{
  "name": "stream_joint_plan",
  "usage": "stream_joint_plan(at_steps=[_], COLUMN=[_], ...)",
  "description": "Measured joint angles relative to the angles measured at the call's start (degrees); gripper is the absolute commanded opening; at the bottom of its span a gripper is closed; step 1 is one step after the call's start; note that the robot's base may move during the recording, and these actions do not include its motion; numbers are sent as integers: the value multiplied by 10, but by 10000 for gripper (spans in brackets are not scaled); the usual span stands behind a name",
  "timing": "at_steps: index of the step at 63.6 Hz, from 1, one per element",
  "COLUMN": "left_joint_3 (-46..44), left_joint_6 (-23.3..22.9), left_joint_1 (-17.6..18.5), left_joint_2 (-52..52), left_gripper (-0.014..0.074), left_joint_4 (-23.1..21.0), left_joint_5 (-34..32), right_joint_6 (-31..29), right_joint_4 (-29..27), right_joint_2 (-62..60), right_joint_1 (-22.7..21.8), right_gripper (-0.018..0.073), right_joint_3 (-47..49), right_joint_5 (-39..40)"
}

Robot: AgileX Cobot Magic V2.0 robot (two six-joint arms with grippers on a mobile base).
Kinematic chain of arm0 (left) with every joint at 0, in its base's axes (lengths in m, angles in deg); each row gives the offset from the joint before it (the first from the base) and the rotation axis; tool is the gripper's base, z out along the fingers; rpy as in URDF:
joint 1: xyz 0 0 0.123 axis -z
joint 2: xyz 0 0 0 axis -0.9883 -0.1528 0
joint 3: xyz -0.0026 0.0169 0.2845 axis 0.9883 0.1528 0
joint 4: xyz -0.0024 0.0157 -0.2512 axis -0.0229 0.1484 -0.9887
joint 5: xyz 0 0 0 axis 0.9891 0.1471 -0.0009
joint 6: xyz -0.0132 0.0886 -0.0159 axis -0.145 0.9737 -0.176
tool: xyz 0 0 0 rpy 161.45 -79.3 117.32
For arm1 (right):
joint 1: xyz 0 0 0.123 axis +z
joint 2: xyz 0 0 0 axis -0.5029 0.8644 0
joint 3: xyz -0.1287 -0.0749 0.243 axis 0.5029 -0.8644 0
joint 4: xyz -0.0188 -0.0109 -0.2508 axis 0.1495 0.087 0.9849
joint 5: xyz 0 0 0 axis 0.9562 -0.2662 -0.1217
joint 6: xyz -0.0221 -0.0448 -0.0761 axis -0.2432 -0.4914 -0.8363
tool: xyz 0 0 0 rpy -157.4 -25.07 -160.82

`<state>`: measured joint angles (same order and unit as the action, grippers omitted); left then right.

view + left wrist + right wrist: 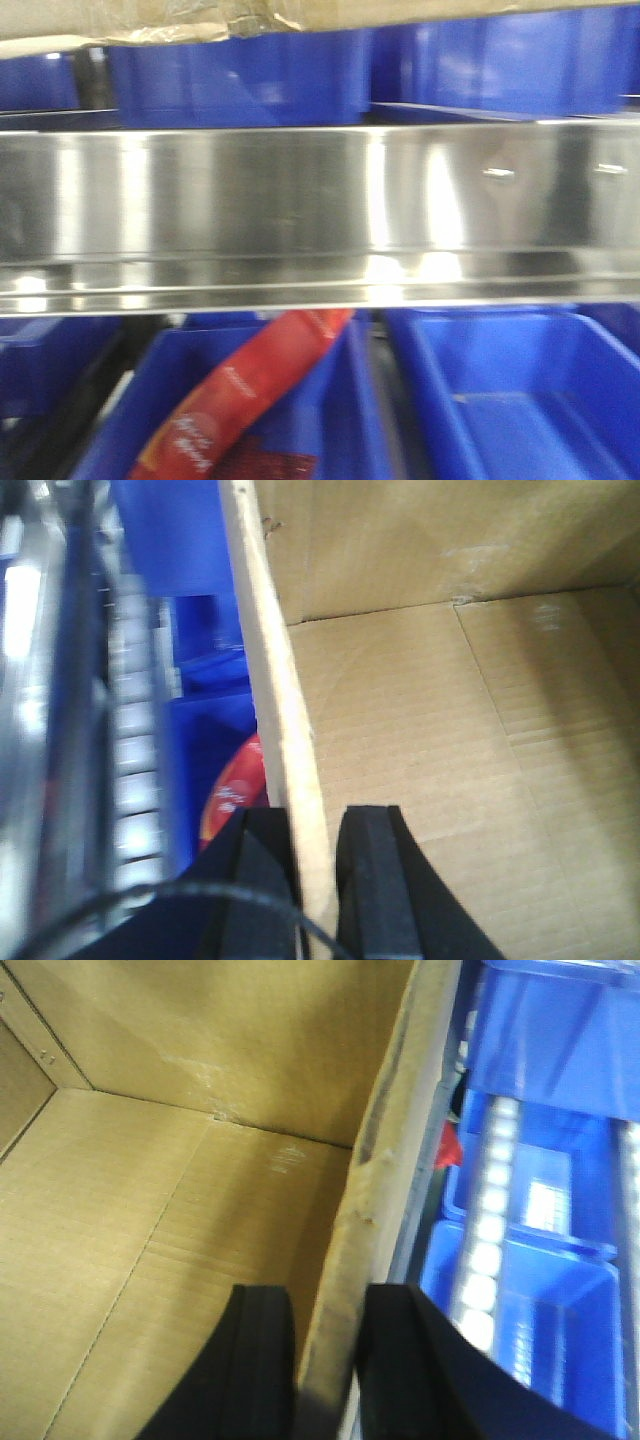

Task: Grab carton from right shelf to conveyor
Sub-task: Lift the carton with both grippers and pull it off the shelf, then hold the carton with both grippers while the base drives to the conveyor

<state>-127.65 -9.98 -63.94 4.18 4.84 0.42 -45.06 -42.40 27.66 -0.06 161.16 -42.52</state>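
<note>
Blue bins [500, 400] line the right shelf [300, 200], while the left gripper [315, 825] and right gripper [330, 1305] each clamp an opposite carton [420, 740] wall, presumably to carry it level.

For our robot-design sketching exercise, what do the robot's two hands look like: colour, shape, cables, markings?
Both the left hand and the right hand end in two matte black fingers, thick and blocky with flat inner faces and bevelled tips. No markings show. A thin dark cable curves past the left hand's base; none shows at the right.
</note>
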Motion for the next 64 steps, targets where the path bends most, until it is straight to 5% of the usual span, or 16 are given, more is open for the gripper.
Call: stream_joint_plan(at_steps=[64], left_joint_3=[0], left_joint_6=[0], left_joint_1=[0], left_joint_2=[0], left_gripper=[-9], left_joint_4=[0], left_joint_5=[0], right_joint_6=[0], right_joint_4=[0], right_joint_2=[0], right_joint_1=[0], right_gripper=[-67], right_joint_3=[0], right_joint_5=[1])
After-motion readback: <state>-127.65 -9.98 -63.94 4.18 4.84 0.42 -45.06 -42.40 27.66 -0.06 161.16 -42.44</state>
